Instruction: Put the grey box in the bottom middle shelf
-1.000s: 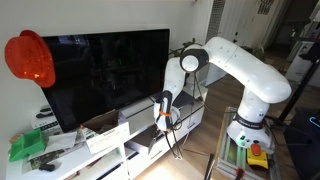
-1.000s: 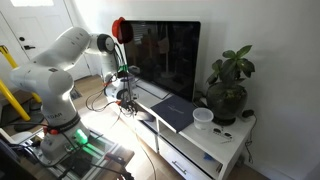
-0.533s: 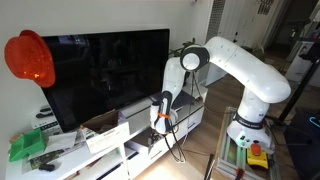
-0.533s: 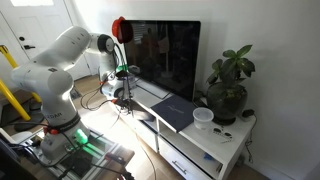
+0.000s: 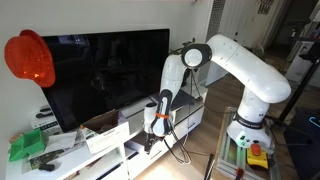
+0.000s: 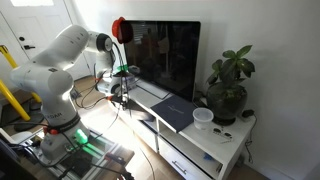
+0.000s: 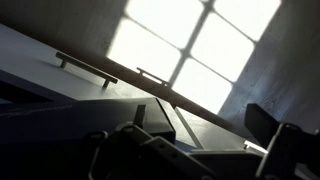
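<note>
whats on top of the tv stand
A TV, grey box, white cup, potted plant, labelled cardboard box and green item. The arm hides the end of the stand beside it.

A large black television (image 5: 105, 75) is seen on a long white TV stand (image 6: 205, 158) against a pale wall (image 6: 265, 40). A potted plant (image 6: 228, 85) is placed at one end. Window-shaped sunlight (image 7: 190, 45) is cast across the floor.

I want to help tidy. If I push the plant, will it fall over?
Maybe. The plant has tall leaves above its pot, so a push up high could tip it. The leaves would likely bend, not break. It stands near the stand's end, so push low.
</note>
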`<state>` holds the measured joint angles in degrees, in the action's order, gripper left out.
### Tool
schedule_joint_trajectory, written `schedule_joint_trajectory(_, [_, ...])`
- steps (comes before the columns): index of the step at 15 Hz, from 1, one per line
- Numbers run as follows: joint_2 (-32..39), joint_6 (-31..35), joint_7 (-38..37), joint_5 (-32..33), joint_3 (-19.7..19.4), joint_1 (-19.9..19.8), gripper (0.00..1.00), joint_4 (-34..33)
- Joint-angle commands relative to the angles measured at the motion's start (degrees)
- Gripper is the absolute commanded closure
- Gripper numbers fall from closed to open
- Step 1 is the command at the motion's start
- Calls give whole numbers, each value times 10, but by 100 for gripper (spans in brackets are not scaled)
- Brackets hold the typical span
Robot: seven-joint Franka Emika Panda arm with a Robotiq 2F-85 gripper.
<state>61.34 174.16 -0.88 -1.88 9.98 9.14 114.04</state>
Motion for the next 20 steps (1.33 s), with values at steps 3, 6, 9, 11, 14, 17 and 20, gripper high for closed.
schedule_joint_trajectory(3, [27, -135, 11, 6, 7, 5, 0, -58])
schedule_joint_trajectory(6, [52, -164, 1, 9, -18, 22, 0, -100])
schedule_joint_trajectory(9, [74, -172, -16, 20, -59, 52, 0, -134])
schedule_joint_trajectory(11, [95, -150, -28, 20, -78, 67, 0, -154])
schedule_joint_trajectory(14, [122, -125, -51, 9, -87, 75, 0, -185])
schedule_joint_trajectory(17, [142, -108, -73, -18, -55, 47, 0, -213])
schedule_joint_trajectory(20, [152, -76, -105, -39, -44, 44, 0, -232])
